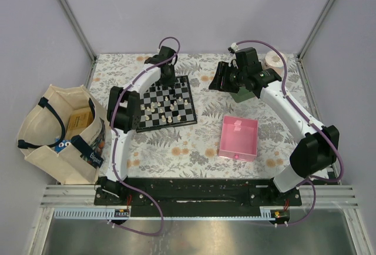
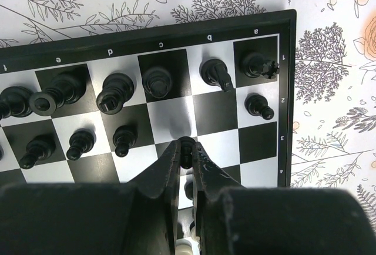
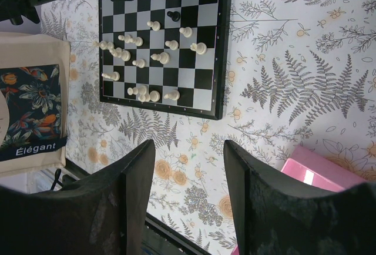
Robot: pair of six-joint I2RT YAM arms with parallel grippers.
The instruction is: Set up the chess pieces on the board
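The board (image 1: 191, 103) lies at the back left of the table, with several black and cream-white chess pieces on it. My left gripper (image 2: 186, 149) hangs over its far end, shut on a small black pawn (image 2: 186, 144) held just above a square in the third row. Beyond it stand black back-row pieces, among them a rook (image 2: 257, 64) and a knight (image 2: 216, 73), with black pawns (image 2: 258, 105) in front. The right wrist view shows several white pieces (image 3: 160, 57) scattered on the board (image 3: 220, 43). My right gripper (image 3: 189, 144) is open and empty, high above the floral cloth.
A pink tray (image 1: 239, 137) sits right of centre, near the front. A cream tote bag (image 1: 59, 131) lies at the left edge. A green object (image 1: 239, 95) is under the right arm, and a tape roll (image 1: 273, 60) is at the back right.
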